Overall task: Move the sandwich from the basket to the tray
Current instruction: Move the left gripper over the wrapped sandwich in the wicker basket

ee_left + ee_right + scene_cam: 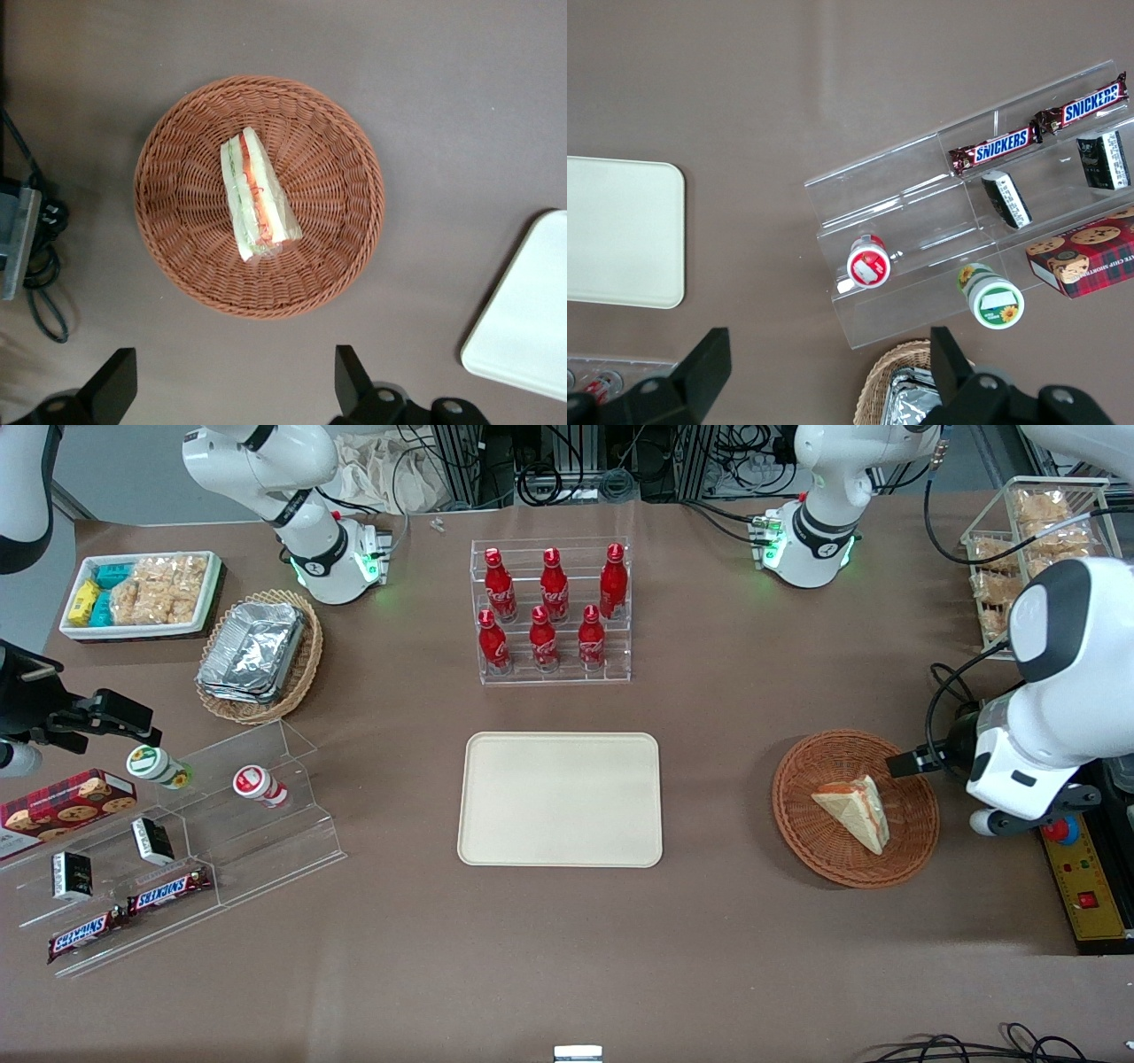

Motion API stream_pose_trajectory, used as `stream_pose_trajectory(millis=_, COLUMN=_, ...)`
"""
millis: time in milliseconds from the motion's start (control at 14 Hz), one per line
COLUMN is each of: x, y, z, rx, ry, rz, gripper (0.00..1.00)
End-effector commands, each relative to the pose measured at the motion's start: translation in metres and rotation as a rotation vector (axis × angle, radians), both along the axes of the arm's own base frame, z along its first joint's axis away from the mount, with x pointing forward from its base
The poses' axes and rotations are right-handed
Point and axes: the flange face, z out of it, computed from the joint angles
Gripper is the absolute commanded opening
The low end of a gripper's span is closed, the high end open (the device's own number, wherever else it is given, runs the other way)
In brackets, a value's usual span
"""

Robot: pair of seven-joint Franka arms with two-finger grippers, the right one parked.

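While one triangular white-bread sandwich lies in one round reddish-brown wicker basket, the released claw hovers above; one cream rectangular tray rests on the brown tabletop.

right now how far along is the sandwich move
Nothing is done yet: the sandwich lies in the basket, and the tray holds nothing. In hand: the gripper hangs open above the basket, holding nothing. Left: grasp, lift, carry to the tray, release.

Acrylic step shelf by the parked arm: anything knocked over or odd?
Two small round containers, green-lidded and red-lidded, stand upright on the acrylic shelf. Sandwich sits normally in the basket; gripper hovers open above.
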Motion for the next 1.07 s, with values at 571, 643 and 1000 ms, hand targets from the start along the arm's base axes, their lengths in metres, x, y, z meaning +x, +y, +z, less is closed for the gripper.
stream_pose_trajectory(millis=571, x=-0.006, y=0.028, z=-0.132, rx=0.114, ry=-0.063, rz=0.372, gripper=1.00)
stream_pose_trajectory(millis=643, x=-0.004, y=0.027, z=-0.139, rx=0.110, ry=-0.068, rz=0.391, gripper=1.00)
stream_pose_trajectory(millis=1000, x=0.002, y=0.022, z=-0.166, rx=0.099, ry=-0.074, rz=0.470, gripper=1.00)
